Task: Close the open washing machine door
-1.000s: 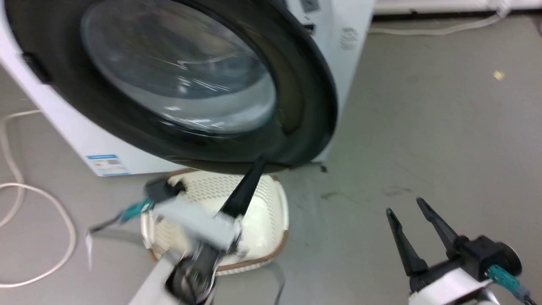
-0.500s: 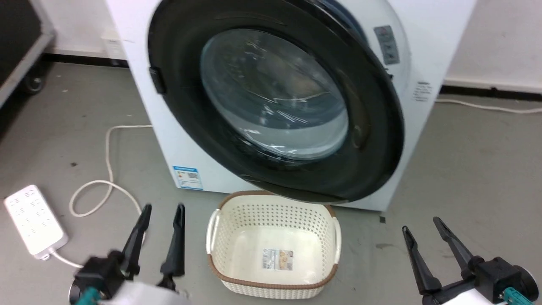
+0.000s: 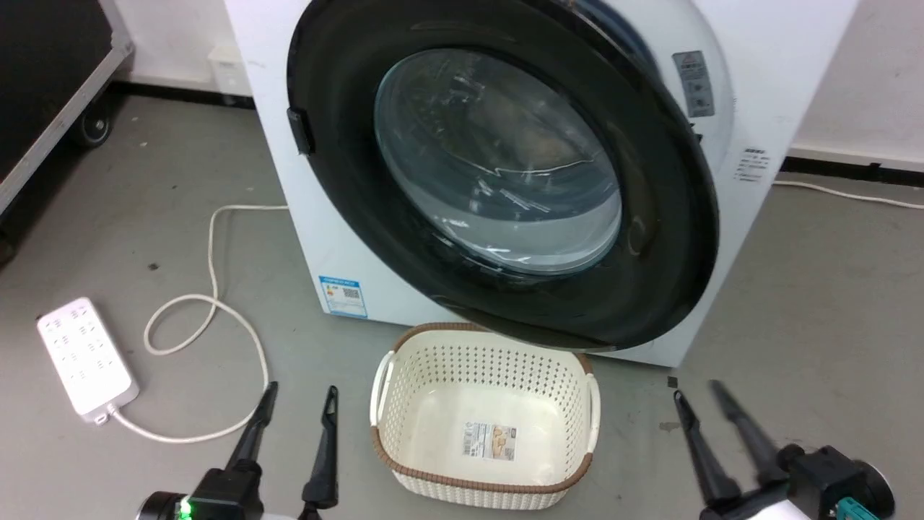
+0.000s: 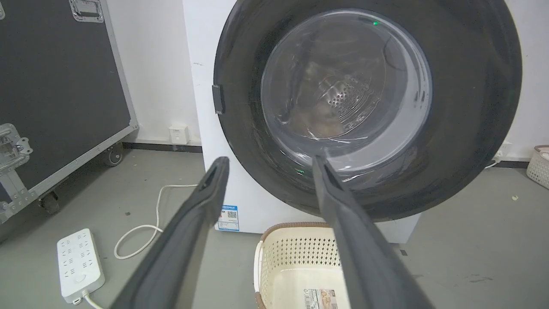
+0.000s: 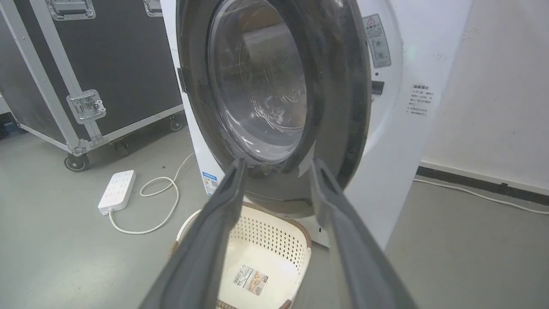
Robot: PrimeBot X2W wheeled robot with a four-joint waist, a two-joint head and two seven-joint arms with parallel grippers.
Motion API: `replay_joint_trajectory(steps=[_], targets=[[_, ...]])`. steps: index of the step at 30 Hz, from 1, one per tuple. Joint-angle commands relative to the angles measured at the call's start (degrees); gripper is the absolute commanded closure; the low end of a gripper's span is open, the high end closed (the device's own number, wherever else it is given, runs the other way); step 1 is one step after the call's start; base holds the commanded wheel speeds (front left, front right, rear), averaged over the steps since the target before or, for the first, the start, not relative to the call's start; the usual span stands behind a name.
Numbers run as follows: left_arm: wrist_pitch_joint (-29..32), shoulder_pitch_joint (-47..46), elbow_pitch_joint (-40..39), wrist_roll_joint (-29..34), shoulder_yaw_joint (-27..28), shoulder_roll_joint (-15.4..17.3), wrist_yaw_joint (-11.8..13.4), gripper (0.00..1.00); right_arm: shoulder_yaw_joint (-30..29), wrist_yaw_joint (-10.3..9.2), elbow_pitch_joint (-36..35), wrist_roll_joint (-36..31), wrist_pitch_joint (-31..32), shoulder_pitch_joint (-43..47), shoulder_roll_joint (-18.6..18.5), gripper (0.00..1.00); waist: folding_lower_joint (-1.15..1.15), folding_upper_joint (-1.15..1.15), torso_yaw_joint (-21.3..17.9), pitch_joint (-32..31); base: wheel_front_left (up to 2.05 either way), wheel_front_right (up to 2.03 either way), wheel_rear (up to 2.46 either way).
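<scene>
Head view: left hand (image 3: pixel 302 388) and right hand (image 3: pixel 696 388) spread wide, empty; blue label (image 3: pixel 343 296) on washing machine (image 3: pixel 325 242) unreadable

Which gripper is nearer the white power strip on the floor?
Left. The left gripper hangs just to the right of the power strip in the head view; the right gripper is to the right of the laundry basket.

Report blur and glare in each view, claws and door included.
Head view: right claw motion-smeared, left claw sharp, white glare streaks across the door glass. Left wrist view: crisp, two green glints on the glass. Right wrist view: slightly soft, pale reflections washing the glass.
</scene>
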Motion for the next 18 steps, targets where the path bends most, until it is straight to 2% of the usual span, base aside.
replay_joint_trajectory(steps=[1, 5, 9, 10, 11, 12, 13, 14, 18], targets=[[-0.24, -0.14, 0.19, 0.6, -0.01, -0.23, -0.25, 0.0, 0.9, 0.05, -0.67, 0.57, -0.22, -1.1, -0.99, 1.0, 0.0, 0.0, 0.69, 0.77, 0.0, 0.0, 0.0], [-0.24, -1.6, 0.33, 1.42, -0.33, -1.31, -0.64, 0.0, 5.4, 0.05, -1.29, 1.9, 0.74, -5.63, -5.69, 1.0, 0.0, 0.0, 2.55, 3.5, 0.0, 0.0, 0.0], [-0.25, -3.45, 0.31, 2.05, -1.03, -2.42, -1.04, 0.0, 9.89, 0.05, -0.96, 5.48, 4.0, -12.55, -12.16, 1.0, 0.0, 0.0, 4.83, 6.93, 0.0, 0.0, 0.0], [-0.25, -3.45, 0.31, 2.05, -1.03, -2.42, -1.04, 0.0, 9.89, 0.05, -0.96, 5.48, 4.0, -12.55, -12.16, 1.0, 0.0, 0.0, 4.83, 6.93, 0.0, 0.0, 0.0], [-0.25, -4.34, 0.3, 2.25, -1.16, -2.87, -1.13, 0.0, 11.29, 0.05, -0.1, 8.55, 5.64, -16.43, -15.13, 1.0, 0.0, 0.0, 5.74, 8.46, 0.0, 0.0, 0.0], [-0.25, -4.34, 0.3, 2.25, -1.16, -2.87, -1.13, 0.0, 11.29, 0.05, -0.1, 8.55, 5.64, -16.43, -15.13, 1.0, 0.0, 0.0, 5.74, 8.46, 0.0, 0.0, 0.0], [-0.25, -5.13, 0.26, 2.47, -1.45, -3.3, -1.2, 0.0, 12.51, 0.05, 1.04, 10.92, 7.05, -20.23, -18.24, 1.0, 0.0, 0.0, 6.67, 10.13, 0.0, 0.0, 0.0], [-0.25, -5.13, 0.26, 2.47, -1.45, -3.3, -1.2, 0.0, 12.51, 0.05, 1.04, 10.92, 7.05, -20.23, -18.24, 1.0, 0.0, 0.0, 6.67, 10.13, 0.0, 0.0, 0.0], [-0.25, -7.15, 0.13, 2.88, -2.29, -4.15, -1.19, 0.0, 13.08, 0.05, 6.07, 18.58, 9.44, -28.89, -23.65, 1.0, 0.0, 0.0, 8.83, 13.69, 0.0, 0.0, 0.0]])
